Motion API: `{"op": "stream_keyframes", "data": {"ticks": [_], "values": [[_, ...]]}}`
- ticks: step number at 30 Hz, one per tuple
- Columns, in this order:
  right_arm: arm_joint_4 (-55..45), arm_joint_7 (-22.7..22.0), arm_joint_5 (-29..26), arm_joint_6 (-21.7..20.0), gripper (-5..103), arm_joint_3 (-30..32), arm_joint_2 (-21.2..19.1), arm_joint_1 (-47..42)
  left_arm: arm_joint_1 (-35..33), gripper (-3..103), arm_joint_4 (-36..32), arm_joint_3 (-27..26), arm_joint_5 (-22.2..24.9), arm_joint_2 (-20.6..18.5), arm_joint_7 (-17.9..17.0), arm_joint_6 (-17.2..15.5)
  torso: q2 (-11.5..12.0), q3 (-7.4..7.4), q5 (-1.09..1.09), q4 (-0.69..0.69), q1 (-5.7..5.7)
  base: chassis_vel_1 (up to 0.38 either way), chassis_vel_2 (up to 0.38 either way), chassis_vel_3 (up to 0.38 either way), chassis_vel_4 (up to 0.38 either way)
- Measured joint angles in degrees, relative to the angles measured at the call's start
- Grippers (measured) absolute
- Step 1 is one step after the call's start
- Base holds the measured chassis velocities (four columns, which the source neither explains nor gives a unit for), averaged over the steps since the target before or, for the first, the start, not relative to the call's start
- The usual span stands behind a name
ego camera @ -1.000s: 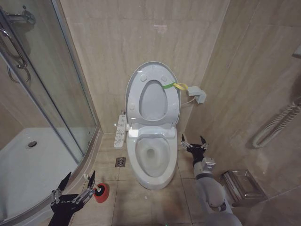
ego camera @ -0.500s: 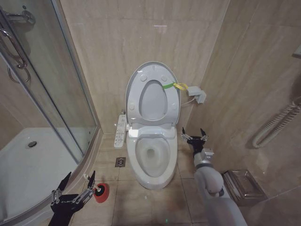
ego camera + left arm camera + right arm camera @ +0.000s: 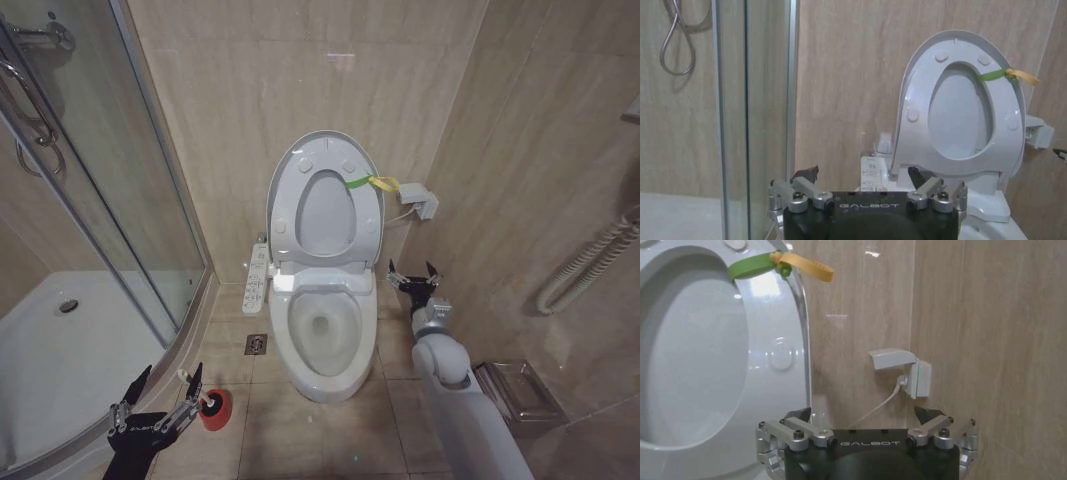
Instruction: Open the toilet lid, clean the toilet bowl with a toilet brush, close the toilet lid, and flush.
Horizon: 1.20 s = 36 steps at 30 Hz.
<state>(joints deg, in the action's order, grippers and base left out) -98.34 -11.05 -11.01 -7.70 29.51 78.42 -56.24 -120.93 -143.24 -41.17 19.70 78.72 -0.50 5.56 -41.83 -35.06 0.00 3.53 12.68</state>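
Both seat and toilet lid (image 3: 325,200) stand raised against the tan tiled wall (image 3: 300,70), baring the toilet bowl (image 3: 322,335). Beside the bowl hangs the right gripper (image 3: 415,279), fingers spread, holding nothing. On the floor (image 3: 300,420) toward the glass shower door (image 3: 90,180), the toilet brush (image 3: 203,395) sits in its red holder by the left gripper (image 3: 160,395), likewise spread.

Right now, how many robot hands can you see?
2. The left black end effector hangs open low beside the small round red holder cup. The right end effector is open beside the white ceramic toilet bowl.
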Motion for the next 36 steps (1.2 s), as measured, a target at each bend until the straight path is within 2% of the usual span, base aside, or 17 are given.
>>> {"op": "stream_keyframes", "data": {"ticks": [16,36], "values": [[6.1,-0.3,-0.7,0.0,100,-0.5,-2.0,9.0,0.0,91,0.0,0.0,0.0,0.0,0.0,0.0,0.0,0.0,-0.01,0.01,0.0,0.0,0.0,0.0,0.0],[13.5,-1.5,0.0,0.8,100,-1.0,-1.2,19.0,0.0,91,0.0,0.0,0.0,0.0,0.0,0.0,0.0,0.0,-0.01,0.01,0.0,0.0,0.0,0.0,0.0]]}}
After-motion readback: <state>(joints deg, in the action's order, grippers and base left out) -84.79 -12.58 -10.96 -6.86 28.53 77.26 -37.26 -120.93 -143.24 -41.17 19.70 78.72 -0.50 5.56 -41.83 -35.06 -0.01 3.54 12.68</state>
